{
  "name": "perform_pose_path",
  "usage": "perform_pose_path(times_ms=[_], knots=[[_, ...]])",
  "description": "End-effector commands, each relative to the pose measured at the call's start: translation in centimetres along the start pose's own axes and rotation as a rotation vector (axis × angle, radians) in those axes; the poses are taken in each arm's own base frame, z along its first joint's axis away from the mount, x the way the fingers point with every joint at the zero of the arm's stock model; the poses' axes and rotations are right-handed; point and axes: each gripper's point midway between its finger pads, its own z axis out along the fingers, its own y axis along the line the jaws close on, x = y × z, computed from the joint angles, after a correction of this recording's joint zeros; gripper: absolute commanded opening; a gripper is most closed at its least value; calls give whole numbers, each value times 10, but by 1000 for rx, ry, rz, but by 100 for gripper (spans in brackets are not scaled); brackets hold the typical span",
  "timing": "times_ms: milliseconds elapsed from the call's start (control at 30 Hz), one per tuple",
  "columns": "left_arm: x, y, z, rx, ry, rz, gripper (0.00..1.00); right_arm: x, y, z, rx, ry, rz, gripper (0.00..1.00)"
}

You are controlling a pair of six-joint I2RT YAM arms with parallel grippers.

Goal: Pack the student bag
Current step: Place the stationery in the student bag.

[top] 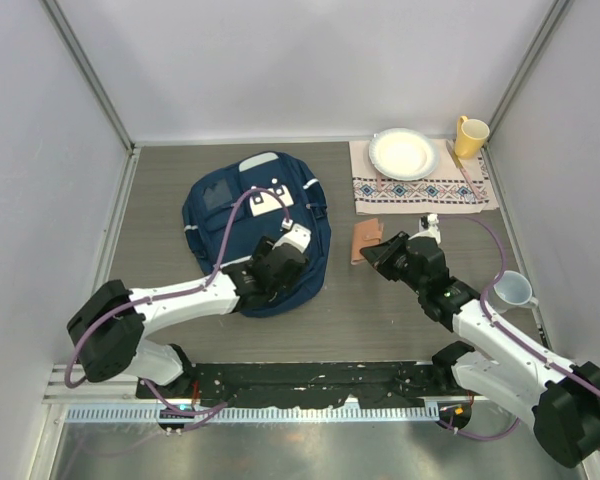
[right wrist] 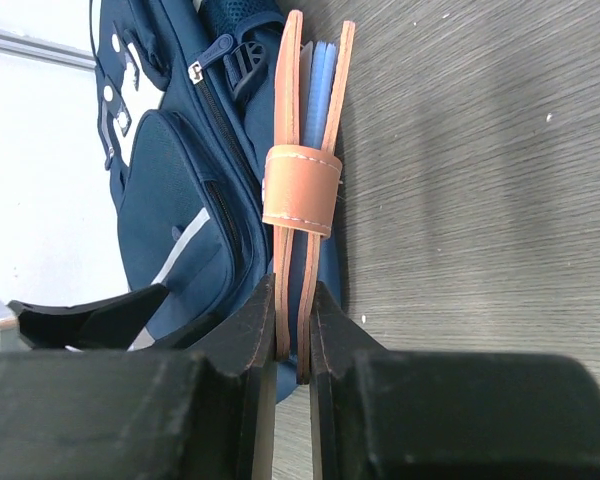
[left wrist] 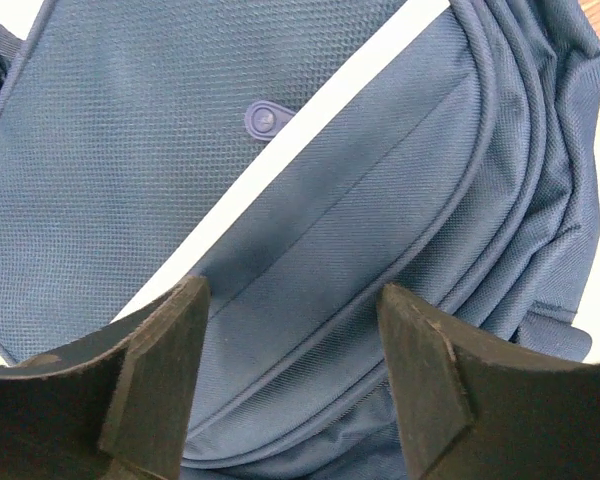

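Now in hand: bringing an item up to the student bag [top: 220,205] while its front is being addressed. By my reading nothing is packed yet.
Left hand [left wrist: 292,292]: the fingers stand wide apart with nothing between them, hovering just above the fabric.
Bag from the left hand: directly beneath the fingers, lying flat on the desk [top: 380,320]. A pale stripe and a curved pocket seam run under the gap.
Right hand [right wrist: 293,300]: pinched nearly closed on the near end of a tan leather case [right wrist: 300,190], gripping both flaps.
Bag from the right hand: ahead and to the left of the fingers, just beside the case's far end. Whether they touch I cannot tell.
Opening: no open compartment shows in any view. A zip puller [right wrist: 194,71] sits on the side facing the right hand.
Next move calls for: probably the left hand closing on a puller or a fold of fabric to make a mouth. The right hand would wait beside it, then feed the case in end first.
Risk: the soft fabric may slide rather than part.
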Motion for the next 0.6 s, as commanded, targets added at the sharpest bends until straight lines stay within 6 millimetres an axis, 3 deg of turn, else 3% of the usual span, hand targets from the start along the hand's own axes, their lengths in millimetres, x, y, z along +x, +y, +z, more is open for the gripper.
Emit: perform_pose_path(times_ms=[0,167,433,567], knots=[[-22,18,4,-140,-57,-31,67,-16,28,-2,-91,-45,12,4],[-36,21,-4,-131,-111,-78,43,-16,28,-3,-92,-42,11,4],[-56,23,-26,-59,-191,-129,28,-13,24,0,-81,-30,5,4],[-64,25,-33,-46,-212,-141,6,-11,26,1,-94,-18,9,4]])
